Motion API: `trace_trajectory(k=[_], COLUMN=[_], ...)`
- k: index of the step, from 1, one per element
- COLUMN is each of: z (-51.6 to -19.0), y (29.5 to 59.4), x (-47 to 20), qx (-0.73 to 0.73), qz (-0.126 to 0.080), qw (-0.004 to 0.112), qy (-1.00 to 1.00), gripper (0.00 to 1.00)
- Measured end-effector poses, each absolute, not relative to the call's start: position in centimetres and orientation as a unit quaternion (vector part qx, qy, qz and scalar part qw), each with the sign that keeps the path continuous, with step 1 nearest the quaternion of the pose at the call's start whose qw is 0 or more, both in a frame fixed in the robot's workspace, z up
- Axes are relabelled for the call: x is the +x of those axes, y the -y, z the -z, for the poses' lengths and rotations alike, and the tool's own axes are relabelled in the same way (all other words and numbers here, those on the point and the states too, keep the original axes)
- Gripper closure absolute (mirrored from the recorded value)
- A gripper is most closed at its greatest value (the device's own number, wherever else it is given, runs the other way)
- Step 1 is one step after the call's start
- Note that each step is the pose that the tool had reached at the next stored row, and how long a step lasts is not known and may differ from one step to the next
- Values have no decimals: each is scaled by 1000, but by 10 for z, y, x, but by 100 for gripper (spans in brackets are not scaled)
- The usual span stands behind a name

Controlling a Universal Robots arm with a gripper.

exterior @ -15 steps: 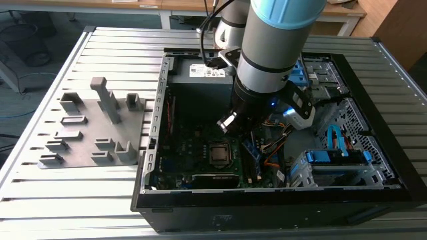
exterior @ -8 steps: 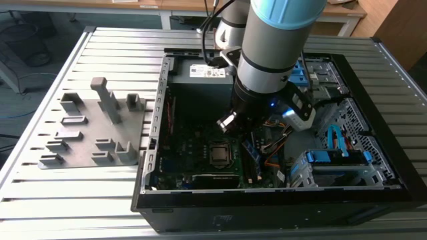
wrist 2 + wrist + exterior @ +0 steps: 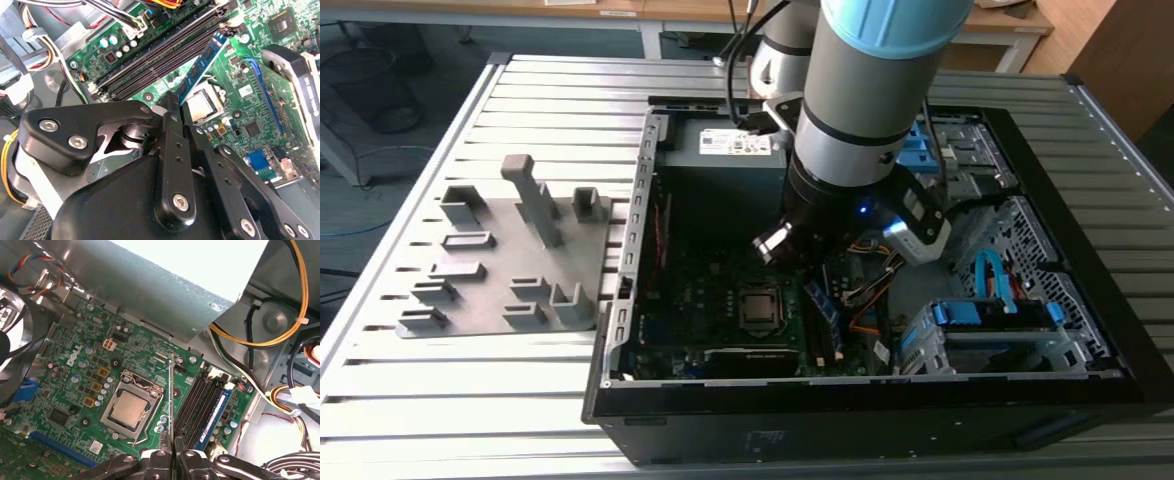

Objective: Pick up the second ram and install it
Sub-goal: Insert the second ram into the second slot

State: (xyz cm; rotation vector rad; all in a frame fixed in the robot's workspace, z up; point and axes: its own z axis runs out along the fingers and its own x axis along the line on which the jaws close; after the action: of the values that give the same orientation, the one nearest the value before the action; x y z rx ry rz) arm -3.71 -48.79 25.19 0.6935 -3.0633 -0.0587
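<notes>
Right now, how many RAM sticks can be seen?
2. The second ram stands edge-on in the pincer, above the motherboard; a blue stick sits installed nearby. Others may be hidden.

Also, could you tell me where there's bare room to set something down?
The table is bare on the near and far sides of the grey fixture plate. The case is crowded: the gripper holds the second ram beside cables.

Ribbed metal worktop (image 3: 547, 100) carries two things: grey plastic fixture plate (image 3: 480, 290) lying flat on the exterior view's left, open black computer case (image 3: 854, 425) just beside it on the right.
</notes>
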Motion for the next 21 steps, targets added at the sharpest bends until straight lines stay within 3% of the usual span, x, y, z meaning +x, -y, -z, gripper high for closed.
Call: trace_trajectory(k=[21], z=[-252], y=[488], x=[-37], qx=[156], qz=[17], qw=[-1], qy=[988], gripper=[86])
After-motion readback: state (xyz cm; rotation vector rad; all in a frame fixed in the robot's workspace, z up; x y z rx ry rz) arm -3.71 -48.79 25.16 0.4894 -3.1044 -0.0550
